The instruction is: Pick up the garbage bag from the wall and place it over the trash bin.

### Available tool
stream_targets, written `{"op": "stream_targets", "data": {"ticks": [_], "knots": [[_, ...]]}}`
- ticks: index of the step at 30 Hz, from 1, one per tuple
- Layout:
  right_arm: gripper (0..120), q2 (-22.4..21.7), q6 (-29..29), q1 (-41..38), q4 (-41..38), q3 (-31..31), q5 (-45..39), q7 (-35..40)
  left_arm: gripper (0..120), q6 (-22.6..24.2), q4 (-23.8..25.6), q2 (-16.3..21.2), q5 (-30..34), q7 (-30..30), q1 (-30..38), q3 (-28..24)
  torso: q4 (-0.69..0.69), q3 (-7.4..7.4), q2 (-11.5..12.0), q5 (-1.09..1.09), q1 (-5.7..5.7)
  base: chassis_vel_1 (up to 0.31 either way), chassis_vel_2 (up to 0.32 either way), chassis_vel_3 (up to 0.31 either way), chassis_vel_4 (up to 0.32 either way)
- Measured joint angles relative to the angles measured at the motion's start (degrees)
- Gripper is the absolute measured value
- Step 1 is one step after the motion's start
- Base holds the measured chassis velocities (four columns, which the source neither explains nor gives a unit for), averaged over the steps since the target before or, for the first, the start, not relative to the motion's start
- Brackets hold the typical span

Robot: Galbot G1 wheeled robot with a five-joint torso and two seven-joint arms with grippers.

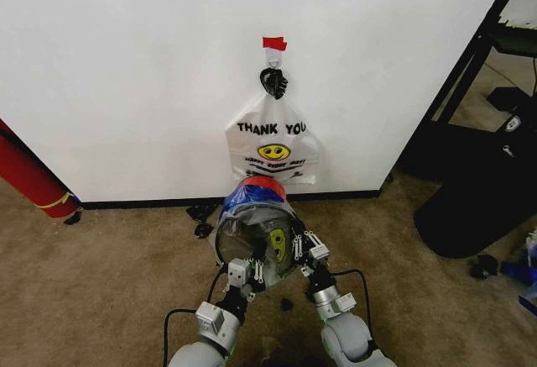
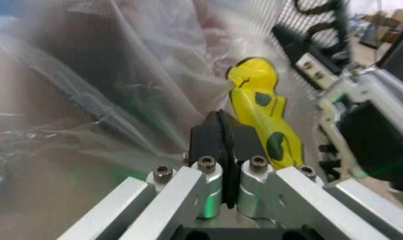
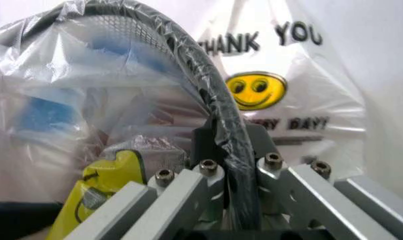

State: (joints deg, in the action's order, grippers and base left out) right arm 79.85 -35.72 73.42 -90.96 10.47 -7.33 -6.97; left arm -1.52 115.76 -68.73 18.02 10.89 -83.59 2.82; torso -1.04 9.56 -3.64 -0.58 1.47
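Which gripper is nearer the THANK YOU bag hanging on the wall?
Right. The right gripper sits at the trash bin's right-hand rim. The left gripper is at the near rim, farther back, shut on the garbage bag.

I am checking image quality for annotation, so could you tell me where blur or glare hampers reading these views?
Head view: evenly lit and sharp; the THANK YOU bag on the wall reads clearly. Left wrist view: the garbage bag is soft and smeared, its yellow smiley distorted by folds. Right wrist view: glare streaks on the plastic over the trash bin rim; near finger hardware slightly blurred.
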Motion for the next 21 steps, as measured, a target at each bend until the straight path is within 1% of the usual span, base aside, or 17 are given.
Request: {"op": "stream_targets", "data": {"ticks": [2, 6, 18, 21], "knots": [[0, -0.06, -0.34, -0.01, -0.02, -0.05, -0.05, -1.11, 0, 1.21, 0.07, -0.54, 0.46, 1.25, 0.19, -0.16, 0.0, 0.0, 0.0, 0.0, 0.0, 0.0, 0.0, 0.0, 0.0], [0, -0.05, -0.81, -0.03, -0.02, -0.16, -0.06, -2.05, 0, 2.0, 0.09, -1.18, 0.74, 1.97, 0.34, -0.29, 0.0, 0.0, 0.0, 0.0, 0.0, 0.0, 0.0, 0.0, 0.0], [0, 0.34, -1.33, 0.44, 0.78, 0.07, -0.15, -2.92, 0, 1.85, 0.23, -1.44, 0.36, 1.82, 0.39, -0.19, 0.0, 0.0, 0.0, 0.0, 0.0, 0.0, 0.0, 0.0, 0.0], [0, 0.92, -1.65, 0.41, 1.55, 0.07, -0.16, -3.43, 0, 1.6, -0.76, -1.39, 1.05, 2.13, 1.58, 0.03, 0.0, 0.0, 0.0, 0.0, 0.0, 0.0, 0.0, 0.0, 0.0]]}}
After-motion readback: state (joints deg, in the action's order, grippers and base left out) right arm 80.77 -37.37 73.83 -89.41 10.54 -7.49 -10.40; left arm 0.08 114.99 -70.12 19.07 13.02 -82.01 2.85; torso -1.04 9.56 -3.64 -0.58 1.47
